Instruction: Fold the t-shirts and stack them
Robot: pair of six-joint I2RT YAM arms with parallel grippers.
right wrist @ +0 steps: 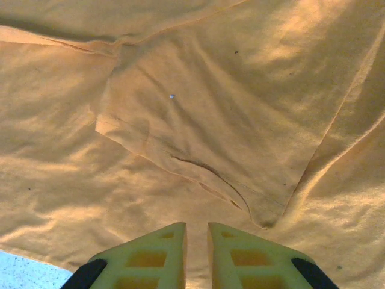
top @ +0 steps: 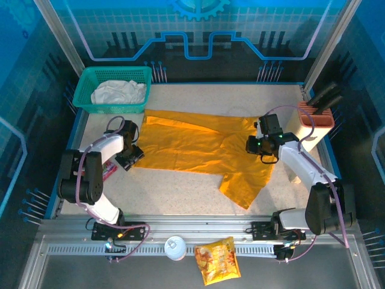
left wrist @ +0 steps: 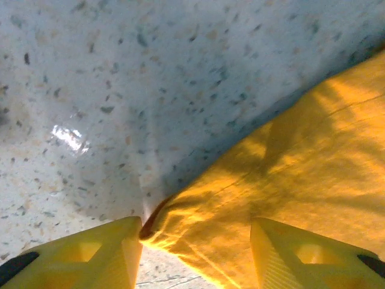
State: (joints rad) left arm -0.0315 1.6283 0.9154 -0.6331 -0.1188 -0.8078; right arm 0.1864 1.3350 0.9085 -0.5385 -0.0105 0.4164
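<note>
barely started. mustard shirt (top: 198, 147) partly folded, far side turned in, one corner between the half-open fingers of the left gripper (left wrist: 195, 244), not yet pinched. right gripper (right wrist: 197, 241) nearly closed just above the cloth, gripping nothing visible. white shirt (top: 119, 93) crumpled in basket (top: 83, 90), not yet folded.

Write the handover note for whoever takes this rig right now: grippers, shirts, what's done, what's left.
Left gripper: open, fingers astride the mustard shirt's left corner.
Right gripper: nearly shut, low over the same shirt's right side; whether it pinches cloth cannot be told.
Mustard shirt: spread across the table, one sleeve trailing toward the near edge.
Off-white shirt: crumpled in the teal basket.
Done: mustard shirt's far side folded in, no stack.
Left: finish folding the mustard shirt, take out and fold the off-white shirt, stack both.
</note>
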